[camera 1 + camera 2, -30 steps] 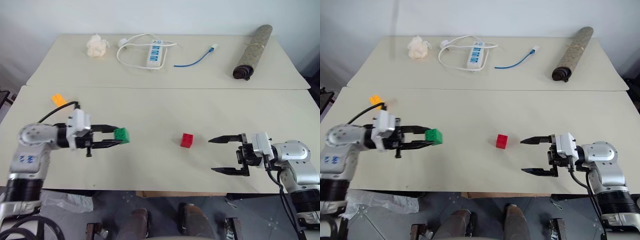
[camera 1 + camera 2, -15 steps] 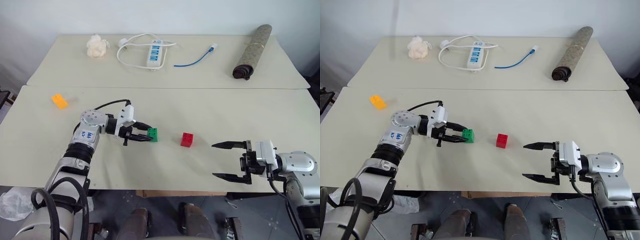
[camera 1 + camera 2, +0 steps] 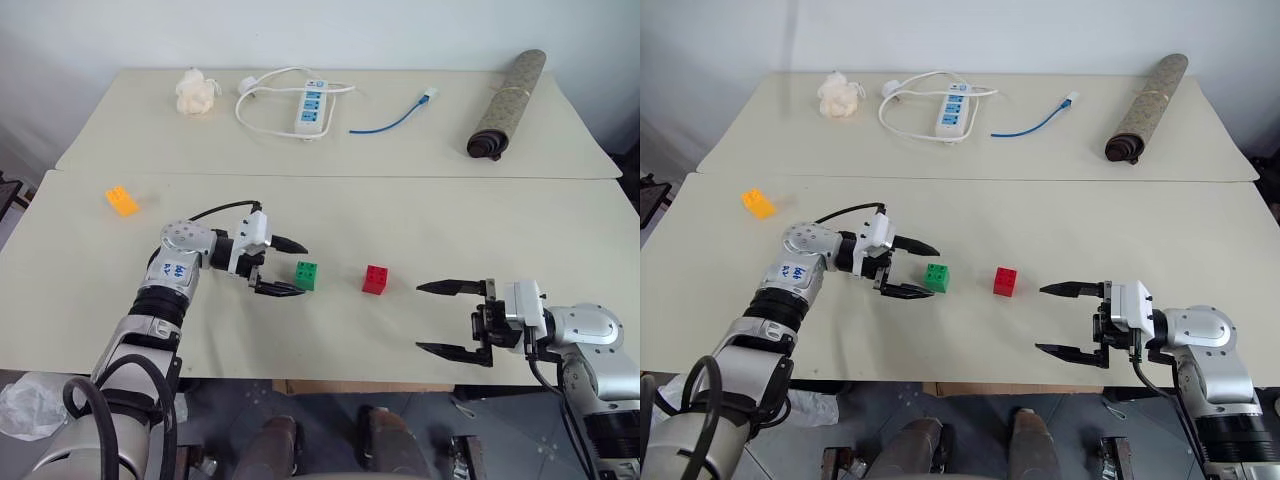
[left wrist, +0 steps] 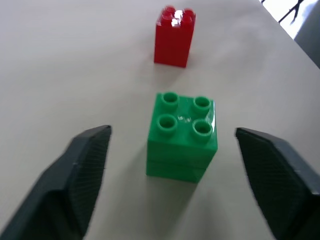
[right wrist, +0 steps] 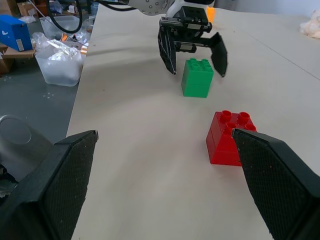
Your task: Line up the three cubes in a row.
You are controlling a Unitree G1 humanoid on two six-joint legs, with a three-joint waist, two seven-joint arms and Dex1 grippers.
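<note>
Left gripper (image 3: 287, 267) sat wide open, green cube (image 3: 306, 274) loose on the table beside its fingertips, near the red (image 3: 376, 279). Orange (image 3: 121, 200) sat far left. Right gripper (image 3: 438, 317) open, empty.

Green cube (image 3: 306, 274), red cube (image 3: 376, 279), orange-yellow cube (image 3: 121, 200); roll (image 3: 507, 103) looks brownish, patterned.

Two pale beige tables (image 3: 420, 215) stood edge to edge before a plain white wall (image 3: 300, 30). Grey floor (image 5: 30, 100) lay beside them, cluttered with a clear plastic tub (image 5: 62, 62).
</note>
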